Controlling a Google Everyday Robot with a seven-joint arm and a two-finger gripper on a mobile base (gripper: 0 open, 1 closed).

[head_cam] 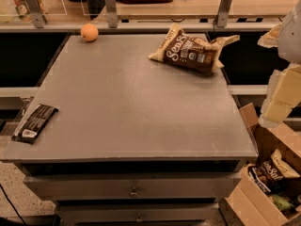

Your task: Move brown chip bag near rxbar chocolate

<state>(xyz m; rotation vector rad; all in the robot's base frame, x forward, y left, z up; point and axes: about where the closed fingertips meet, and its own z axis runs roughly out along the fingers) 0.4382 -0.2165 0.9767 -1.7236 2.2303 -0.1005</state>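
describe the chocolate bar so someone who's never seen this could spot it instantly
Find the grey table, then its front left corner, opposite the robot's tool at the right edge of the view. The rxbar chocolate lies there alone: thin, flat and black with a small white patch, unlike the round orange and puffy brown chip bag at the back.

A wide grey desk [131, 107] lies bare through its middle and front, leaving open passage across. Obstacles sit only at its edges: the brown chip bag [190, 53] far right, an orange [89, 32] at the far left corner, the rxbar chocolate [35, 123] along the near left edge. The gripper [275, 109] hangs beyond the desk's right side, above an open cardboard box [273, 140]. Metal rail posts [110, 6] border the far edge.
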